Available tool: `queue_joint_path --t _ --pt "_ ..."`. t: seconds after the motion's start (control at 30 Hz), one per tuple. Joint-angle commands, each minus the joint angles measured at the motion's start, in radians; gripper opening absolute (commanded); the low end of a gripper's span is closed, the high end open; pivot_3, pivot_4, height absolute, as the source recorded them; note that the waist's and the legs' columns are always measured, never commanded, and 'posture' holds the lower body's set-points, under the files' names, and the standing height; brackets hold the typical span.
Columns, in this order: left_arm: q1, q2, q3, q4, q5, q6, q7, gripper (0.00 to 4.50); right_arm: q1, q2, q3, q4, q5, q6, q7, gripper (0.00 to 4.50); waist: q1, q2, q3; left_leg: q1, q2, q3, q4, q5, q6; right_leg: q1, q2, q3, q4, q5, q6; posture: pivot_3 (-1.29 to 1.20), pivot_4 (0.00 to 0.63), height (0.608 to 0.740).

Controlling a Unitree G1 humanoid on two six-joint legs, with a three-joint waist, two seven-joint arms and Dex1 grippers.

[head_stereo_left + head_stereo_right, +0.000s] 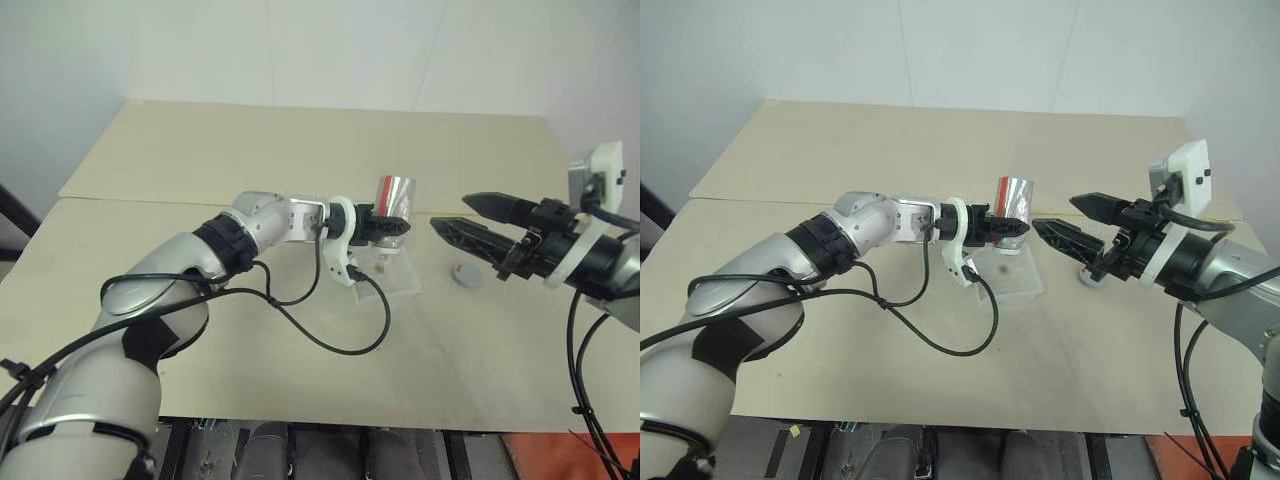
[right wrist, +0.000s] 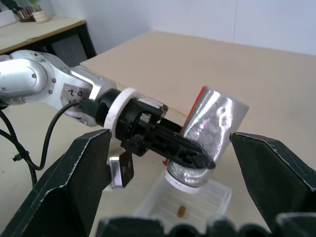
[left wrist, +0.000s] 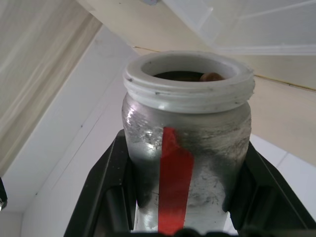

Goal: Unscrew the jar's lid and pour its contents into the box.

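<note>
Small silvery jar with the red stripe (image 2: 207, 138) sits mid-frame, tipped mouth-down over the shallow clear plastic box (image 2: 197, 202), clenched in the left gripper (image 1: 392, 226); brown pellet (image 2: 181, 211) already inside. Hold the tilt, stay centred; right gripper (image 1: 470, 222) spread empty, grey lid (image 1: 465, 274) lower right

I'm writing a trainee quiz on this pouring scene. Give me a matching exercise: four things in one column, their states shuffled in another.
Things:
1. jar
2. lid
3. box
4. right gripper

States:
A. lying on the table beside the box
B. open, empty
C. tilted, clamped in the left gripper
D. under the jar's mouth

Pairs: 1-C, 2-A, 3-D, 4-B
</note>
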Motion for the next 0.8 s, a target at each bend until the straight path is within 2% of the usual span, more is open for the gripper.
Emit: queue_joint_path --t 0.03,0.27,0.4,0.47,0.53,0.6,0.7,0.73,0.8 --pt "0.009 0.023 0.061 -0.012 -0.076 -0.021 -0.017 1.96 -0.025 -0.004 0.017 0.001 -0.022 -0.041 0.025 4.45 -0.001 0.000 0.000 0.000 0.000 0.000 0.000 0.000 0.000 0.000 0.000 0.000 0.000 0.000 0.000 0.00 0.150 0.740" --pt "0.071 0.054 0.136 -0.055 -0.182 -0.032 -0.080 1.96 -0.033 0.004 0.042 0.019 -0.028 -0.038 0.038 4.45 -0.001 0.000 0.000 0.000 0.000 0.000 0.000 0.000 -0.001 0.000 0.000 0.000 0.001 0.000 0.000 0.00 0.150 0.740" --pt "0.123 0.046 0.296 0.032 -0.490 -0.079 -0.267 1.96 -0.021 0.003 0.033 0.015 -0.018 -0.031 0.036 4.45 0.001 0.000 0.000 0.000 0.000 0.000 0.001 0.000 0.000 0.000 -0.001 -0.001 0.000 0.000 0.000 0.00 0.150 0.740" --pt "0.148 0.053 0.359 0.051 -0.559 -0.061 -0.276 1.96 -0.014 0.002 0.025 0.011 -0.008 -0.028 0.034 4.45 -0.004 0.000 0.000 0.000 0.000 0.000 0.001 0.000 0.000 0.000 0.000 0.000 0.000 0.000 0.000 0.00 0.150 0.740" --pt "0.187 0.041 0.447 0.073 -0.712 -0.027 -0.392 1.96 -0.010 0.000 0.018 0.010 0.001 -0.026 0.032 4.45 -0.007 0.000 0.000 0.000 0.000 -0.001 0.001 0.000 0.000 0.000 0.000 -0.001 0.001 0.000 0.000 0.00 0.150 0.740" --pt "0.209 0.042 0.511 0.089 -0.796 -0.005 -0.441 1.96 -0.015 -0.003 0.019 0.014 0.010 -0.024 0.029 4.45 -0.013 0.000 0.000 0.000 0.001 0.000 0.001 0.000 -0.001 0.000 0.000 -0.001 0.001 0.000 0.000 0.00 0.150 0.740" --pt "0.291 0.011 0.638 0.039 -1.035 0.104 -0.636 1.96 -0.021 -0.013 0.021 0.021 0.019 -0.024 0.038 4.45 -0.018 0.000 0.000 0.001 0.000 -0.001 0.001 0.001 -0.001 0.000 0.000 -0.001 0.002 0.000 0.000 0.00 0.150 0.740" --pt "0.335 -0.018 0.707 -0.017 -1.175 0.214 -0.738 1.96 -0.028 -0.019 0.026 0.029 0.017 -0.023 0.049 4.45 -0.019 0.000 0.000 0.001 0.000 -0.001 0.001 0.001 -0.001 0.000 0.000 -0.001 0.002 0.000 0.000 0.00 0.150 0.740" --pt "0.385 -0.048 0.788 -0.093 -1.308 0.340 -0.827 1.96 -0.037 -0.030 0.032 0.038 0.013 -0.023 0.066 4.45 -0.019 0.000 0.000 0.001 0.001 -0.003 0.001 0.001 -0.001 0.000 0.000 -0.001 0.002 0.000 0.000 0.00 0.150 0.740"
